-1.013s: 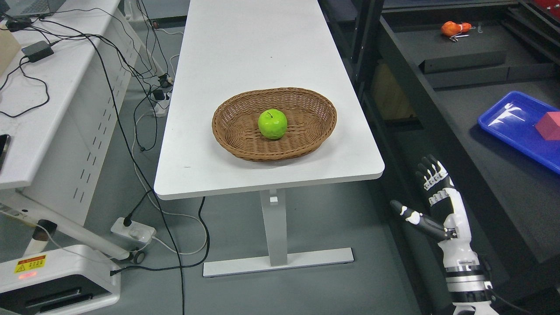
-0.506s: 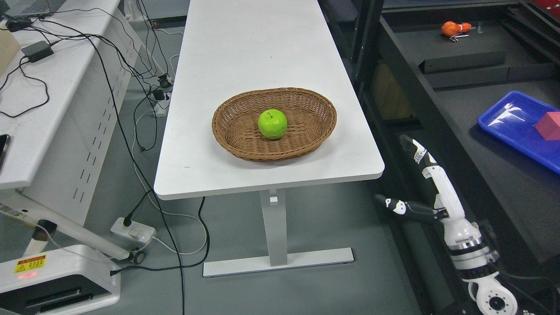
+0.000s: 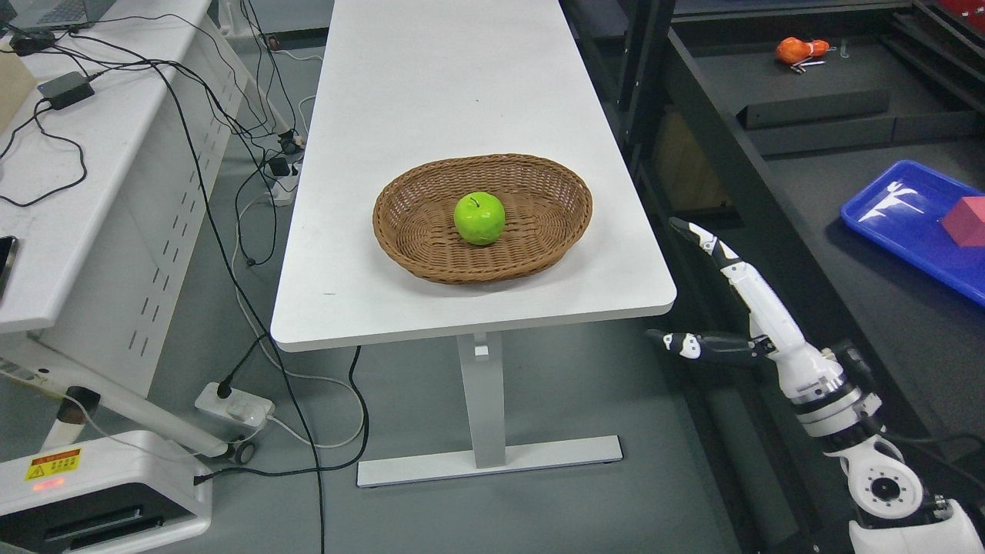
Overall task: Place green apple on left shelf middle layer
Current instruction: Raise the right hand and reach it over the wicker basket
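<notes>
A green apple (image 3: 479,218) lies in the middle of a brown wicker basket (image 3: 415,246) on the white table (image 3: 431,92). My right hand (image 3: 692,288) reaches up from the lower right, just off the table's right front corner, below and to the right of the basket. Its fingers (image 3: 704,242) are stretched out straight and the thumb sticks out to the left, holding nothing. My left arm does not show.
A dark shelf unit (image 3: 808,200) stands right of the table, holding a blue tray (image 3: 893,215) with a red block (image 3: 966,221) and an orange object (image 3: 800,50). A desk with cables (image 3: 154,85) stands at left, and a white machine (image 3: 100,485) sits on the floor.
My right hand has risen and moved up-left toward the table's right edge, turning edge-on with its fingers extended. The apple and basket have not moved.
</notes>
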Tool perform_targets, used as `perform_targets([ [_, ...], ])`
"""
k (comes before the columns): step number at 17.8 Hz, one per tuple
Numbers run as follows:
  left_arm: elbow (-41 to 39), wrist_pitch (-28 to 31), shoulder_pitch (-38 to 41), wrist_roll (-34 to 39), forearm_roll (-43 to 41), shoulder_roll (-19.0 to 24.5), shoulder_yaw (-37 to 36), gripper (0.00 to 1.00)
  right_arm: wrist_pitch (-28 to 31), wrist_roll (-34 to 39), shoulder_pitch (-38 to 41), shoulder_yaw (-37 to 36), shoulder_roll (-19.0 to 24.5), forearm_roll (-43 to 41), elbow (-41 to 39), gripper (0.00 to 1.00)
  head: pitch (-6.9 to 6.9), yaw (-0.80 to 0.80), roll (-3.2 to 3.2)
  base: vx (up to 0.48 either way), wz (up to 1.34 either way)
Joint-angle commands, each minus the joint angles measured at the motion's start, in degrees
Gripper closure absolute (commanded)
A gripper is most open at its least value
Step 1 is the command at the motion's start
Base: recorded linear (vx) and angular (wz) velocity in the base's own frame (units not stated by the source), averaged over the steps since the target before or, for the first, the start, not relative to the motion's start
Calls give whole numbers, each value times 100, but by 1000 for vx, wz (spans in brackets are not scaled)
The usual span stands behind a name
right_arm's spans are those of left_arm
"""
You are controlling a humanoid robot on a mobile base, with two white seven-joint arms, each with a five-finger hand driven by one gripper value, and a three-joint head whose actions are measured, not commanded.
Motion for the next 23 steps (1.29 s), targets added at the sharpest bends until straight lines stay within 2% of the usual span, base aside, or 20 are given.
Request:
perform_targets([
  [1, -4, 2, 0, 2, 0, 100, 0, 0, -205, 13, -65, 183, -405, 53, 1, 0, 0, 0, 0, 0, 0],
  [12, -4, 2, 0, 2, 0, 100, 0, 0, -214, 4, -161, 438, -282, 53, 1, 0, 0, 0, 0, 0, 0],
  [16, -4, 2, 0, 2, 0, 100, 0, 0, -126, 30, -320, 806, -203, 114, 1, 0, 0, 0, 0, 0, 0],
  [23, 5, 2, 0, 2, 0, 100, 0, 0, 655, 30, -443, 816, -211, 509, 10, 0, 0, 0, 0, 0, 0],
])
